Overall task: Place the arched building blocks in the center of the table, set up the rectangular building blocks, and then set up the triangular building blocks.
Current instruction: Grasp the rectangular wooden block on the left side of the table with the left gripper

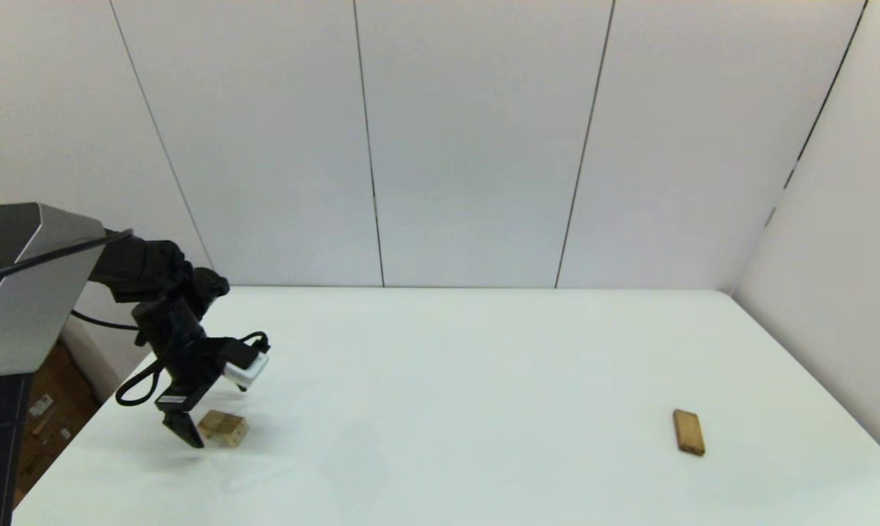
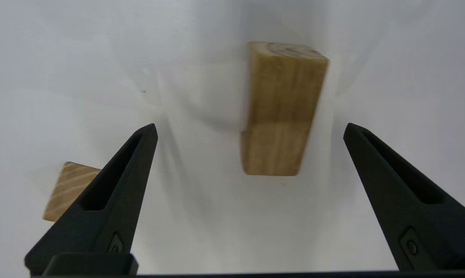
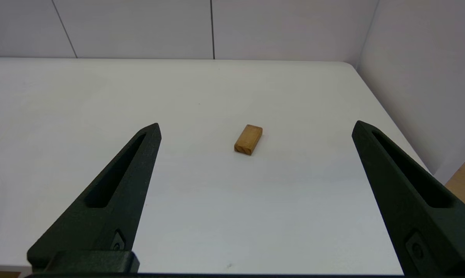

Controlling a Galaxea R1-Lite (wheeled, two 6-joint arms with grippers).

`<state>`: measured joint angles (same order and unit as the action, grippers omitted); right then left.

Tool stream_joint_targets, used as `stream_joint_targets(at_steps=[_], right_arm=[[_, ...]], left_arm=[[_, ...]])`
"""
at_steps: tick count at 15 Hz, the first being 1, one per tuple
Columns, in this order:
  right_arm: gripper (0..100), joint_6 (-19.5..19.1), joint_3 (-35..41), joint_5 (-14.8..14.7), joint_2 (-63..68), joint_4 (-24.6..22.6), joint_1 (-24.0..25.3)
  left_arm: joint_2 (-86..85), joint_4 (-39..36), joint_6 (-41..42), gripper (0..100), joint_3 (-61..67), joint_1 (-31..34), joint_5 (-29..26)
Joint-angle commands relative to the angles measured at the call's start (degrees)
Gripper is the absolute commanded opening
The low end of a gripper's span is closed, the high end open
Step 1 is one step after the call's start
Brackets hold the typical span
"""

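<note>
Left hand (image 1: pixel 191 431) sits low at the table's (image 1: pixel 447 380) near-left corner, about eight o'clock from the table's middle, its matte black tapered fingers (image 2: pixel 112 193) spread wide and gripping nothing. In the left wrist view, between those fingers but touching neither, lies the arched building block (image 2: pixel 280 112): pale, chunky wood with fine straight grain along its sides and curved rings on its end face. The arch notch cannot be made out here. From the head view that same block (image 1: pixel 223 428) rests on the table just beside the fingertip.

Off to one side, partly behind a left finger, the triangular building block (image 2: pixel 68 189) shows a tan face with slanting stripes of grain; it sits apart from the arched one.

Right hand (image 3: pixel 255 127) is out of the head view; its own camera shows both black fingers wide apart, the rectangular building block showing between them, farther off on the smooth white tabletop.

Farther over, at roughly four o'clock from the middle, the rectangular building block (image 1: pixel 689 432) lies flat: a thin orange-brown slab, plain-edged, well apart from the others and near the table's right edge.
</note>
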<state>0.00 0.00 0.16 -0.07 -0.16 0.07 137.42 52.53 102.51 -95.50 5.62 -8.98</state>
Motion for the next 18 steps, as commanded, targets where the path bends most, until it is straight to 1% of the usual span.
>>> stream_joint_targets(at_steps=[1, 10, 14, 18], right_arm=[[100, 0.00, 0.09, 0.02, -0.01, -0.02, 0.01], [100, 0.00, 0.09, 0.02, -0.01, -0.02, 0.01], [100, 0.00, 0.09, 0.02, -0.01, -0.02, 0.01], [100, 0.00, 0.09, 0.02, -0.01, -0.02, 0.01]], left_arm=[[-0.32, -3.93, 0.94, 100, 2.60, -0.52, -2.18], [-0.23, -4.10, 1.82, 100, 2.95, -1.58, -2.09], [0.30, -6.91, 1.90, 100, 2.95, -1.49, -1.91], [0.83, -7.27, 1.90, 100, 2.95, -1.40, -1.91]])
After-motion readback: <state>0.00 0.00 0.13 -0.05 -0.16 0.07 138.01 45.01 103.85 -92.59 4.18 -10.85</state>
